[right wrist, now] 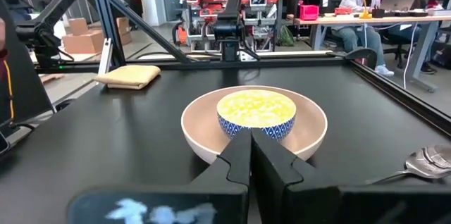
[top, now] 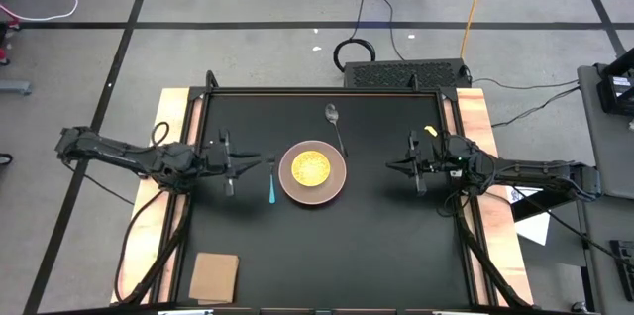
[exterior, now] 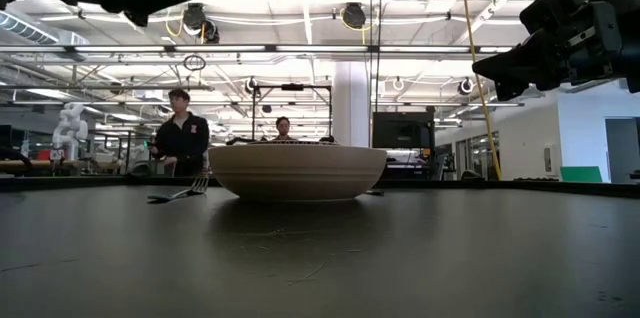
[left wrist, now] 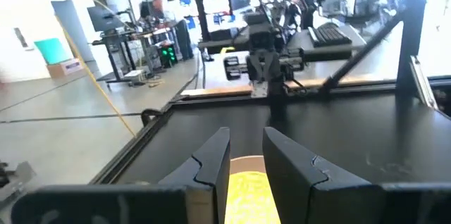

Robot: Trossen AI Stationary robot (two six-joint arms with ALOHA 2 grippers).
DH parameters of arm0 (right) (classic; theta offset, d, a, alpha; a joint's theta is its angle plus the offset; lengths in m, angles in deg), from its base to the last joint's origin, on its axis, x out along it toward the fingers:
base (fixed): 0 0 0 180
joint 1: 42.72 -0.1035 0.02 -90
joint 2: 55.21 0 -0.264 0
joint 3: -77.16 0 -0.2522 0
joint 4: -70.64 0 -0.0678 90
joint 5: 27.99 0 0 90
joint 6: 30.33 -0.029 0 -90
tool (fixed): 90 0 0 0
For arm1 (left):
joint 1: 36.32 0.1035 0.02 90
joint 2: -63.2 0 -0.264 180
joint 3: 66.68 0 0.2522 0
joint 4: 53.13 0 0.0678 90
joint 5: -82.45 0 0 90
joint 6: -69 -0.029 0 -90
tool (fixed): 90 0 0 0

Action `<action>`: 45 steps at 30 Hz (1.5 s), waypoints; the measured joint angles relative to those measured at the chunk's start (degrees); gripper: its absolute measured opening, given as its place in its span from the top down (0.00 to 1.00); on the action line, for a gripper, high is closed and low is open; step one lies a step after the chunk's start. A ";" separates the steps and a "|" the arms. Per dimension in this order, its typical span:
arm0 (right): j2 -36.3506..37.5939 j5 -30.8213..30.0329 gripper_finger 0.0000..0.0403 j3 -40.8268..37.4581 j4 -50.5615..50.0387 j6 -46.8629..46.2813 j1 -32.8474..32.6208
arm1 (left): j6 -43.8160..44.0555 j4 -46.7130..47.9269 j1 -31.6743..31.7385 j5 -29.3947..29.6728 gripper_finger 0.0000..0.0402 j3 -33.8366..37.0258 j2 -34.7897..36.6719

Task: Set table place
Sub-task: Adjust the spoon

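A pinkish-tan plate (top: 335, 184) lies mid-table with a yellow dish (top: 311, 167) standing in it. Beyond the plate, toward the far edge, a silver spoon (top: 334, 122) lies flat. A thin light-blue utensil (top: 272, 188) lies flat on the table just left of the plate. My left gripper (top: 265, 160) hovers level left of the plate, above the utensil's far end, open with nothing between its fingers (left wrist: 211, 168). My right gripper (top: 390, 166) hangs level right of the plate, shut and holding nothing (right wrist: 250, 155).
A tan cardboard-like square (top: 214, 277) lies at the table's near left corner. Pale wooden strips (top: 174, 127) run along the left and right edges. People sit and stand in the room beyond the table. Bare black tabletop (top: 327, 256) stretches in front of the plate.
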 joint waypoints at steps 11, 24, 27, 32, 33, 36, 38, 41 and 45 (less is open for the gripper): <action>0.01 0.00 1.00 0.01 -0.15 -1.11 0.00 | 2.15 11.42 -2.80 -4.66 0.78 0.00 7.27; 0.01 0.02 1.00 0.01 -0.50 -5.04 0.00 | 1.39 16.52 -7.21 2.30 0.78 1.95 14.52; 0.01 0.01 1.00 0.01 -0.34 -5.54 0.00 | 0.75 16.89 -7.23 1.55 0.78 2.98 15.62; -0.04 -5.09 1.00 -0.01 2.14 -6.21 0.00 | 1.43 16.84 -7.23 -0.23 0.78 3.37 15.87; -0.21 -7.66 1.00 -0.01 2.79 -6.89 0.00 | 1.94 16.85 -7.23 -0.23 0.78 3.37 15.87; -1.64 -12.72 1.00 0.47 2.65 -8.67 0.13 | 2.87 16.84 -7.23 -0.26 0.78 3.37 15.87; -4.07 -13.55 1.00 1.86 2.17 -9.57 0.11 | 2.77 16.84 -7.22 -0.26 0.78 3.37 15.87; -8.97 -13.61 1.00 5.50 2.10 -10.24 0.11 | 1.50 16.83 -7.21 -0.28 0.78 3.37 15.84; -17.70 -13.76 1.00 13.46 -5.30 -11.18 0.73 | 1.52 16.79 -7.19 -0.26 0.78 3.37 15.78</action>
